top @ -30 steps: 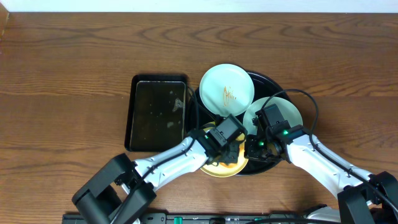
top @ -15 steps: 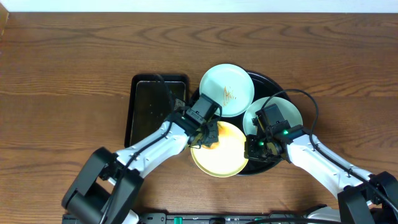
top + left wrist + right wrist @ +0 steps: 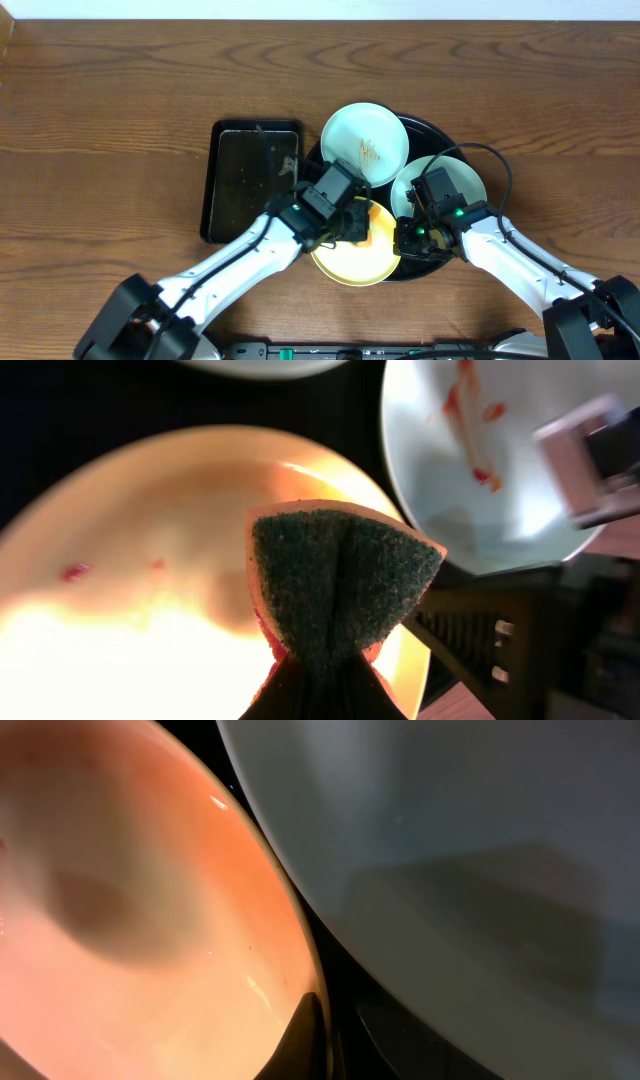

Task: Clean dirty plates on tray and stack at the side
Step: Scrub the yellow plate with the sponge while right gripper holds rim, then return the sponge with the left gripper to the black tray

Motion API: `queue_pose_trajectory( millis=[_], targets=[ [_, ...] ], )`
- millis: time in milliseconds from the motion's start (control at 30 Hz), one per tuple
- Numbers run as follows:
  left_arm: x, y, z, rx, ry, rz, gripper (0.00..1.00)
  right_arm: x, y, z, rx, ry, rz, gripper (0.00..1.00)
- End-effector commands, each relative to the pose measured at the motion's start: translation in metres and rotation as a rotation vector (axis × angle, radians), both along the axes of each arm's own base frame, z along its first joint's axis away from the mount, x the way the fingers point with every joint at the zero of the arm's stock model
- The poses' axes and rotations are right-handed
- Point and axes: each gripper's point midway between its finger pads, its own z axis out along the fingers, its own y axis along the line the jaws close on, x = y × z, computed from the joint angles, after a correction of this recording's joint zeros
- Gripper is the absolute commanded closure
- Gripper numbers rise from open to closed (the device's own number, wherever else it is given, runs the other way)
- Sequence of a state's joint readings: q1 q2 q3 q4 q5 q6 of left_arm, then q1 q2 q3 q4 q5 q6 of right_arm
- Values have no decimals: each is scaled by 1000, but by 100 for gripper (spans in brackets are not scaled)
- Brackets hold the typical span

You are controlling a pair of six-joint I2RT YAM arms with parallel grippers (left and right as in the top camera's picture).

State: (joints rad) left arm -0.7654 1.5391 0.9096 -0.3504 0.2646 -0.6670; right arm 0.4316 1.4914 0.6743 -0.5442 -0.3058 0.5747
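Observation:
The round black tray holds three plates. A mint-green plate with brown-orange smears lies at its back. A second mint-green plate lies at the right, with red smears in the left wrist view. The pale yellow plate sits at the tray's front and juts over the rim. My left gripper is shut on a folded orange-and-green sponge over the yellow plate, which has small red spots. My right gripper is shut on the yellow plate's right rim, beside the mint plate.
A smaller rectangular black tray with some residue lies just left of the round tray. Bare wooden table surrounds both trays. My two arms cross the front of the table toward the tray.
My left gripper has swept the sponge over the yellow plate: from its front, to its upper left edge, now back right toward the middle. The right gripper has kept still on the rim.

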Motion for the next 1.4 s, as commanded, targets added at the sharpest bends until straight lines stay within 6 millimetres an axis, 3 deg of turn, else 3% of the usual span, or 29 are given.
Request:
queue_pose_trajectory(
  millis=[0,267,433,767,1000,1233,1367],
  targets=[
    [-12,-8,-19,12,77,27,92,-4,-2,-4,-25,12,9,99],
    [-35,-39,-55,30,132,-10,92,-4,-2,-4,-24,11,8,99],
    [-44,-41,-77,69,158,-24,92,-5,-3,-4,-26,16,8,99],
    [2,24,-87,205,128,81,92,-5,-3,-5,-28,18,8,99],
    [37,66,-80,226,82,87,92,-5,-3,-5,-28,18,8,99],
    [56,105,-57,213,81,202,92,-5,-3,-5,-28,18,8,99],
    [65,102,-24,121,7,149,92,-5,-3,-5,-28,18,8,99]
  ],
)
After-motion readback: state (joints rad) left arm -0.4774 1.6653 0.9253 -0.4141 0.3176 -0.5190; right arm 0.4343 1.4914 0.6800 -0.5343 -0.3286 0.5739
